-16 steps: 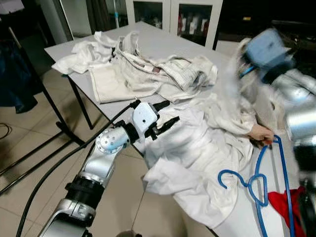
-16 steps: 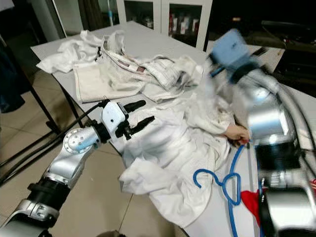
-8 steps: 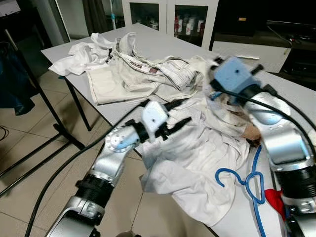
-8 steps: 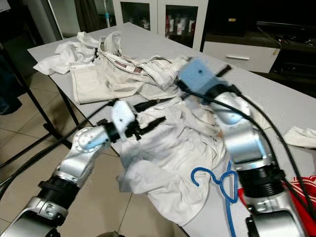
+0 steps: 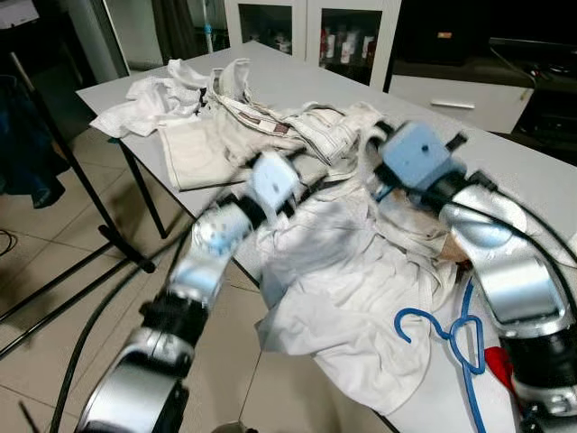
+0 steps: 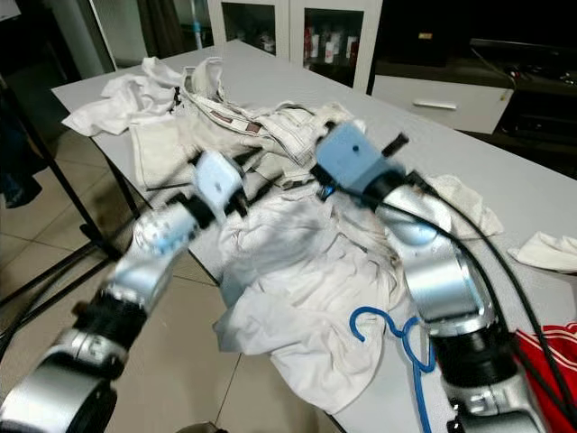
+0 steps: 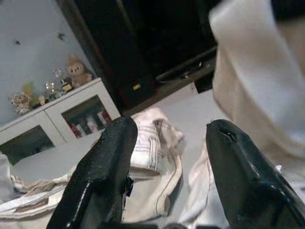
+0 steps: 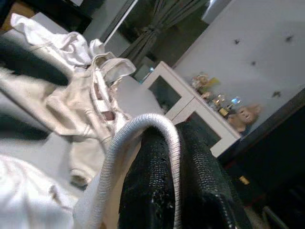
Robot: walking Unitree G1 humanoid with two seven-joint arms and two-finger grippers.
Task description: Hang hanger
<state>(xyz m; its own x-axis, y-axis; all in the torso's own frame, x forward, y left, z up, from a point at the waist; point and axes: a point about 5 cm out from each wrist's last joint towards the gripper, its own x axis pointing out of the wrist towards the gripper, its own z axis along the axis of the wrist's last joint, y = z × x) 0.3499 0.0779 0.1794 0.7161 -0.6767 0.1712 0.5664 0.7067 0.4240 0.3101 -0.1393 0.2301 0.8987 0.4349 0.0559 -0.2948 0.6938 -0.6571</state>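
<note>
A white shirt (image 5: 352, 262) lies crumpled over the near edge of the grey table (image 5: 297, 81). A blue hanger (image 5: 455, 338) rests on the table to its right. My right gripper (image 8: 174, 131) is shut on a curved fold of pale cloth; in the eye views its blue wrist housing (image 5: 415, 162) hovers over the shirt's top, with the fingers buried in cloth. My left gripper (image 7: 171, 126) is open with nothing between its fingers. It is blurred at the shirt's left upper edge (image 5: 306, 185).
A heap of pale clothes (image 5: 243, 126) covers the table's far left part. A red cloth (image 6: 550, 347) and a small white cloth (image 6: 545, 251) lie at the right. Glass-door cabinets (image 5: 306, 27) stand behind. A black rack's legs (image 5: 108, 234) and a dark garment (image 5: 27, 144) are on the left.
My right arm has swung left from the table's right side to above the shirt. My left arm has reached forward to the shirt's edge and is now blurred.
</note>
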